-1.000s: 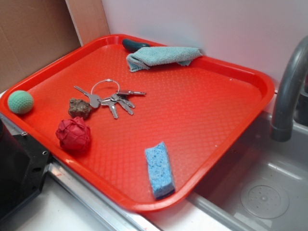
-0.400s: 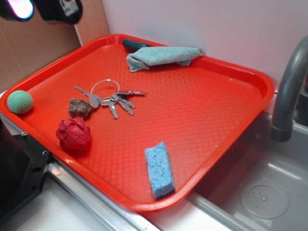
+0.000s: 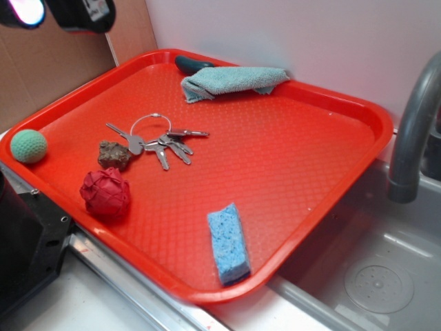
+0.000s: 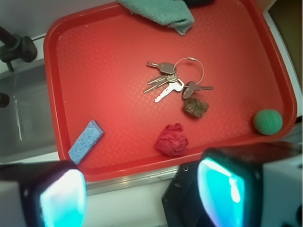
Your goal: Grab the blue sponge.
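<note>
1. red plastic fills most of both views: a tray (image 3: 331, 131) is set beside a steel sink (image 3: 372, 276) with a grey faucet (image 3: 413, 131), against a pale wall.
2. a second ago no arm could be seen in the exterior view; the gripper (image 3: 58, 14) is now seen at the top left corner, high above the tray's far left edge, and it has barely shifted over the last fraction of a second.
3. the blue sponge (image 3: 228, 243) is unmoved: it lies flat near the tray's front rim, on the sink side, untouched.
4. in the wrist view the sponge (image 4: 85, 141) is found at lower left, with the two fingers (image 4: 61, 198) spread wide apart at the bottom of the picture and nothing held between them.
5. the rest is also unshifted: keys (image 3: 162, 140), a brown lump (image 3: 114, 154), a red crumpled ball (image 3: 105, 193), a green knitted ball (image 3: 29, 145) on the left rim, and a teal cloth (image 3: 231, 81) at the back.
6. the approach is judged to have only begun; a long travel across the tray and a descent are still needed, and the sponge's closeness to the rim may crowd one finger.
</note>
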Available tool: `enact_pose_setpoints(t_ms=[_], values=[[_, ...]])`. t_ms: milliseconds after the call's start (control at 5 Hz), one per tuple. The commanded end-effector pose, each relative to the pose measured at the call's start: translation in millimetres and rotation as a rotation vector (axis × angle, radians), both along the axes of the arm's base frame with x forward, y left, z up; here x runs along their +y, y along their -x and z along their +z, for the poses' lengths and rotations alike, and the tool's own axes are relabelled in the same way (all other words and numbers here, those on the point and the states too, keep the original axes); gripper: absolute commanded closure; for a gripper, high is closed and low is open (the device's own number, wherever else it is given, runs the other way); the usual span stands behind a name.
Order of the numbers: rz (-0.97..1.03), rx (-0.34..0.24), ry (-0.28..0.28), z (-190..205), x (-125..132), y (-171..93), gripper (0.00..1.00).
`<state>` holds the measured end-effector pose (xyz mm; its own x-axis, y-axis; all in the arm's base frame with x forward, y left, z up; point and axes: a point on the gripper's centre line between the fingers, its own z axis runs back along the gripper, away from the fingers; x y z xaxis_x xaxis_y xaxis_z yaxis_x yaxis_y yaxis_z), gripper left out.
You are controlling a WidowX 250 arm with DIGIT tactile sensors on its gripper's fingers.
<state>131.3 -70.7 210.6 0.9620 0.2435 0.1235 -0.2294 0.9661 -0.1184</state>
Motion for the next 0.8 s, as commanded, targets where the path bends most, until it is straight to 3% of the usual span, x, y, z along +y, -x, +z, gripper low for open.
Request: enact_pose_setpoints(t_ms=[0,200,400,600], values=[[0.209,0.176,0.033,-90,-69,-35,0.00],[0.223,0.213,0.007,-118,-86,-46,0.00],[0.264,0.250,0.024,-138,-101,-48,0.00],[0.264,0.263,0.006,-153,-107,-45,0.00]])
